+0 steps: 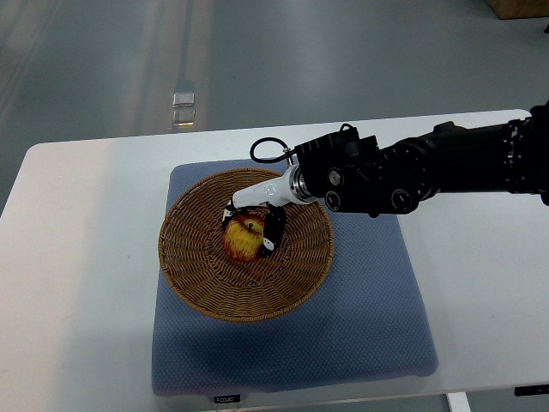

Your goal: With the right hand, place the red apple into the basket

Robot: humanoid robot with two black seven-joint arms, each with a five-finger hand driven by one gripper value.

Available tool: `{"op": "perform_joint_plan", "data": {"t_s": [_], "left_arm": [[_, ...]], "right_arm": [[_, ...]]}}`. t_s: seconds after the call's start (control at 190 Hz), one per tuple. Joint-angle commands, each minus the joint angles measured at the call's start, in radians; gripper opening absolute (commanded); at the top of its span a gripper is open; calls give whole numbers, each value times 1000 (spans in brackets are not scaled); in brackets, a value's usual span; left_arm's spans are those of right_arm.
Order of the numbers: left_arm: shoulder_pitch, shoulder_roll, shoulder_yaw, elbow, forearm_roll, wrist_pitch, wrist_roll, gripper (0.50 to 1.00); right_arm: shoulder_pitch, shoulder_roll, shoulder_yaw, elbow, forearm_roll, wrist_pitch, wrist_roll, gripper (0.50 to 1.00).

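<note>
A red and yellow apple [243,239] sits inside the round wicker basket [206,283], near its middle. My right hand [252,227] reaches in from the right over the basket's far rim. Its fingers [274,230] curl around the apple on both sides, so the hand is shut on it. The black right arm [429,167] stretches across the table from the right edge. I cannot tell whether the apple rests on the basket floor or hangs just above it. The left arm does not show.
The basket stands on a blue-grey cushion mat [360,318] lying on a white table [77,257]. Grey floor lies beyond the table's far edge. A small shiny object [184,98] sits on the floor behind the table.
</note>
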Motion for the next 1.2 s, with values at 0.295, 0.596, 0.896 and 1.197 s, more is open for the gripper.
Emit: {"op": "perform_joint_plan", "data": {"t_s": [0.295,0.596,0.896,1.197], "left_arm": [[0,0,1,1,0,0,-1,1000],[0,0,1,1,0,0,-1,1000],[1,0,1,1,0,0,-1,1000],[0,0,1,-2,0,0,1,1000]], "right_arm": [[103,0,68,-1,19,111,0,924],[111,0,245,-103,135,131,1,924],[-367,-221,864,-307,355,127,1,924],[-762,-89,1435,-390,421,127,30,924]]}}
